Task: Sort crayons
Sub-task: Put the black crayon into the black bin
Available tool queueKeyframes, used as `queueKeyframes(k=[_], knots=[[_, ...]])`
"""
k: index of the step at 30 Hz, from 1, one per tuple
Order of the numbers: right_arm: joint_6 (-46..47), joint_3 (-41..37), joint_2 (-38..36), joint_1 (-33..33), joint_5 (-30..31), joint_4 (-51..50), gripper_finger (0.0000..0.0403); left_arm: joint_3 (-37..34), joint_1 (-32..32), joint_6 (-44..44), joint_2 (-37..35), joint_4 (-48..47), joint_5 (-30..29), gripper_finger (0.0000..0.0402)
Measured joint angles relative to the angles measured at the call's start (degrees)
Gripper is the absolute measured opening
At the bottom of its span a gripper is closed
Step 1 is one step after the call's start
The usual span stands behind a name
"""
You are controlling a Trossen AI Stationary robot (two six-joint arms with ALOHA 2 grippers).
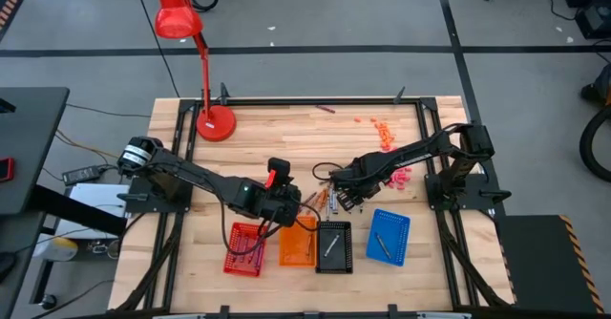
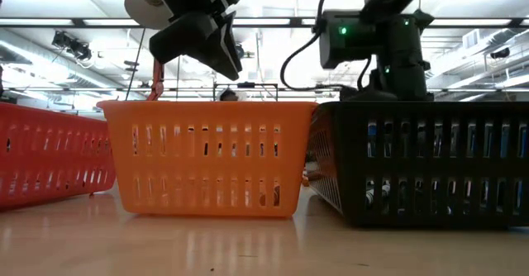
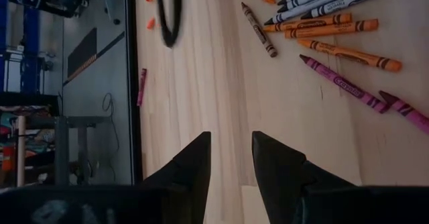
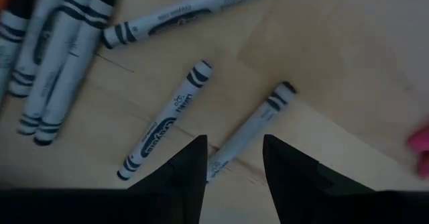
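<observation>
Wooden tabletop [image 1: 286, 138]: loose crayons [image 1: 320, 201] lie mid-table, behind the trays.
Left claw [image 3: 228, 158]: spread, empty, above orange tray [image 1: 297, 244].
Right claw [image 4: 233, 158]: spread over a grey-white crayon [image 4: 253, 131].
Risk: round crayon may roll from closing fingers, or neighbour crayon [image 4: 164, 131] gets nudged.

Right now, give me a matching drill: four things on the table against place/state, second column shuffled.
1. lamp
2. blue tray
3. left gripper
4. right gripper

a. open, low over grey crayons
b. right end of the tray row
c. left part of the table, apart from the trays
d. open, empty, above the orange tray

Pairs: 1-c, 2-b, 3-d, 4-a
</observation>
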Motion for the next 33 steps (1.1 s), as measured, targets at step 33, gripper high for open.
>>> queueKeyframes(k=[33], knots=[[-4.7,-0.1,1.9,0.0,1.5,3.1,0.0043,0.0,1.3,0.3,0.0,-3.0,3.0,0.0121]])
